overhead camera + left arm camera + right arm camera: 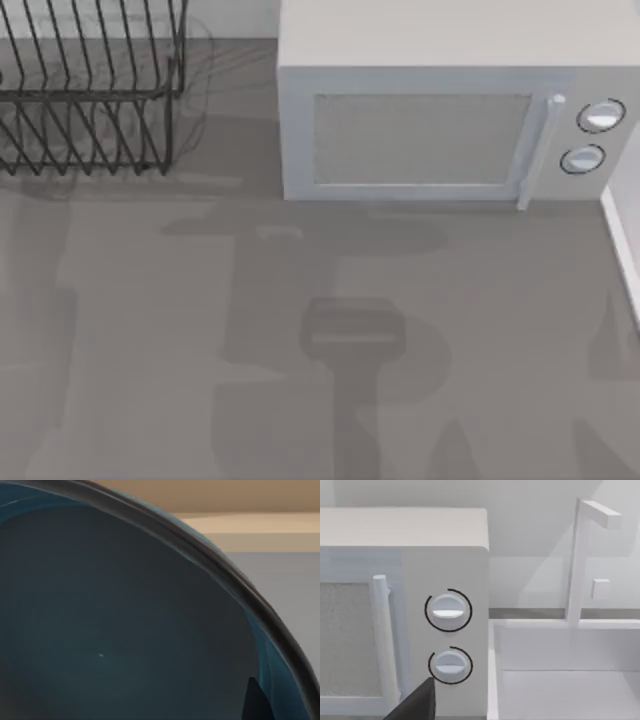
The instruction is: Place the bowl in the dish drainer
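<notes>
The bowl (pixel 125 620) sits very close in the left wrist view, with its greyish-blue inside turned toward the camera and its dark rim curving across. One dark fingertip (pixel 254 701) of my left gripper lies against the bowl's inside near the rim, and the gripper is shut on it. The black wire dish drainer (pixel 90 100) stands at the table's far left corner with nothing in it. In the right wrist view, a dark part of my right gripper (pixel 417 705) hangs in front of the microwave's knobs.
A white microwave (pixel 430 120) with its door shut stands at the back, right of the drainer; its two knobs (pixel 448 611) face my right wrist. A white sink (pixel 565 680) with a faucet (pixel 580 555) lies at the right edge. Arm shadows fall across the grey table (pixel 130 330).
</notes>
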Tool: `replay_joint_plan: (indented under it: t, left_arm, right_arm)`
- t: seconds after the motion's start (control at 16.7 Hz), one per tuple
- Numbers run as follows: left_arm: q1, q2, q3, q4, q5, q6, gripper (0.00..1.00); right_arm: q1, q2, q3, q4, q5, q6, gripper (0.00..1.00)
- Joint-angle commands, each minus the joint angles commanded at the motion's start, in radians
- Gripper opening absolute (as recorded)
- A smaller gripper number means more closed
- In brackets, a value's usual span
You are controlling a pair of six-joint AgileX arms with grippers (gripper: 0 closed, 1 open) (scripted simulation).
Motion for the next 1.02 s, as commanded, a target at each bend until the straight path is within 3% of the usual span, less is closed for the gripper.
replay_joint_plan:
  t: [0.24, 0.54, 1.02]
  left_arm:
    - [-0.018, 0.111, -0.045, 0.14, -0.019, -0.003, 0.0]
    - [-0.02, 0.117, -0.048, 0.148, -0.021, -0.003, 0.0]
    - [-0.02, 0.117, -0.048, 0.148, -0.021, -0.003, 0.6]
  right_arm:
    - [0.0, 0.0, 0.0, 0.0, 0.0, 0.0, 1.0]
    - [0.0, 0.0, 0.0, 0.0, 0.0, 0.0, 1.0]
    - [0.0, 0.0, 0.0, 0.0, 0.0, 0.0, 1.0]
